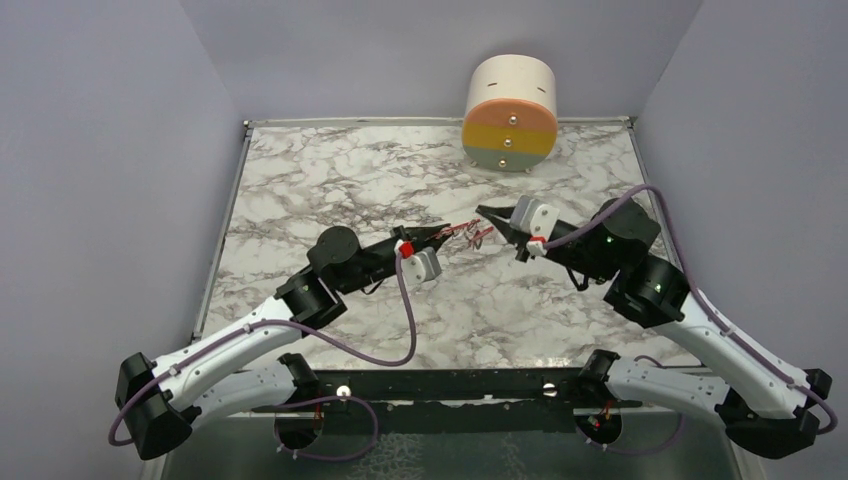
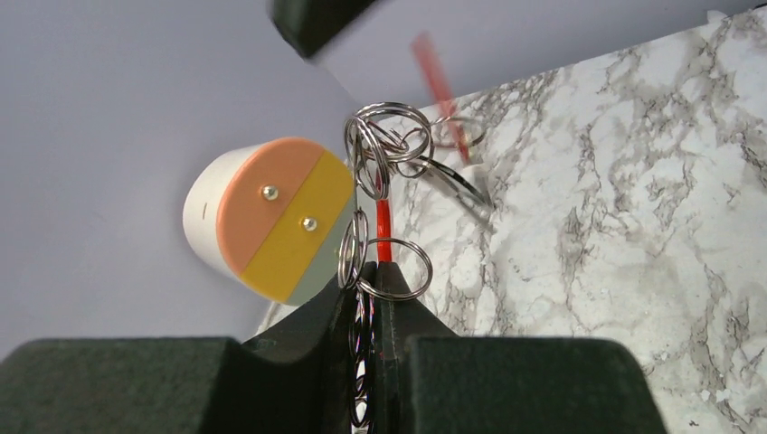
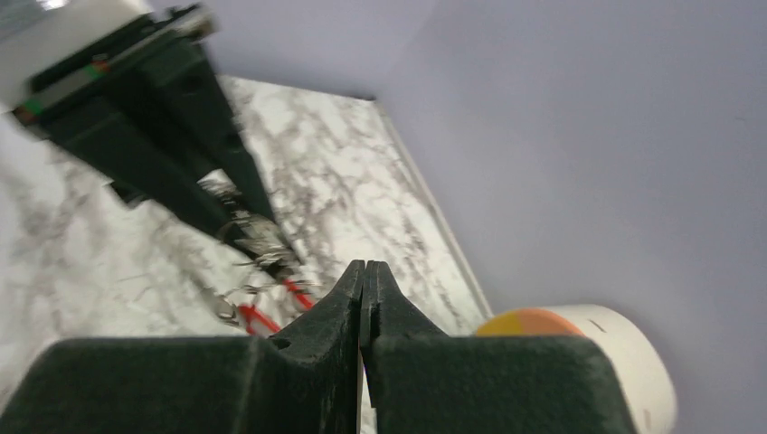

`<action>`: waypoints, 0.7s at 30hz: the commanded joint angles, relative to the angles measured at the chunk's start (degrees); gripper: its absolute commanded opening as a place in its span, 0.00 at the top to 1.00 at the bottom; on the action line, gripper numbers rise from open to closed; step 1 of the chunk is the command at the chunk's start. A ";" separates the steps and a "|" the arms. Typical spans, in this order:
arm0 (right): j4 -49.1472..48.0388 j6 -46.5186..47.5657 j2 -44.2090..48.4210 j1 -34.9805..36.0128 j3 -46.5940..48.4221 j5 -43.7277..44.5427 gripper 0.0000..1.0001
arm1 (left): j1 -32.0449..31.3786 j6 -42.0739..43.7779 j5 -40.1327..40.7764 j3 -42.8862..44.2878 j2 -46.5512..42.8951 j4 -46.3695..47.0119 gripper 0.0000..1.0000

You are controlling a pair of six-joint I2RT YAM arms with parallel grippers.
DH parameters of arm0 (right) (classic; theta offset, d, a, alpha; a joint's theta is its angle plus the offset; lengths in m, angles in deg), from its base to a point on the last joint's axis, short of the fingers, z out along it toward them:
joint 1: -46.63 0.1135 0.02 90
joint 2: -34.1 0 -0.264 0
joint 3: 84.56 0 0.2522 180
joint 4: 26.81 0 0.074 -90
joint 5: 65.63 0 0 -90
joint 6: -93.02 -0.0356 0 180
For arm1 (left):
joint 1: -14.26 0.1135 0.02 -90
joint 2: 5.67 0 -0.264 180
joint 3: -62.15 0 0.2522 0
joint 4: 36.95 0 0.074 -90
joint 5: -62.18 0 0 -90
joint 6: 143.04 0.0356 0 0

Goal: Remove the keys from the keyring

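Silver keyring (image 2: 369, 154) clamped in left pincer (image 2: 371, 278), right pincer (image 3: 364, 276) beside

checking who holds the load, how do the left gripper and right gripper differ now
The left gripper is clamped on the keyring, its rings sticking out past the tips; the right gripper is shut on nothing visible. The left gripper points rightward, the right gripper leftward. Both are dark, poised over the table.

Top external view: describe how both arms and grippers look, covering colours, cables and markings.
The left arm and right arm have white links, black joints and a purple cable looping along each. The left gripper and right gripper have tapering black fingers, a red tag and a grey camera block behind them.
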 commanded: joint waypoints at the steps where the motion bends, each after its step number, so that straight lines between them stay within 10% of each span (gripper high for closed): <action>1: -13.40 -2.52 1.68 -1.23 -0.84 12.01 0.98 | 0.01 -2.50 1.56 -2.38 -2.93 3.95 1.00; 13: -20.63 -6.79 1.60 -1.23 -6.55 9.75 0.98 | 0.01 -2.05 0.79 -4.27 -3.13 8.28 1.00; 21: -29.51 -10.38 9.84 -1.23 -16.34 7.54 0.78 | 0.02 -1.85 3.33 -5.54 -5.90 9.51 1.00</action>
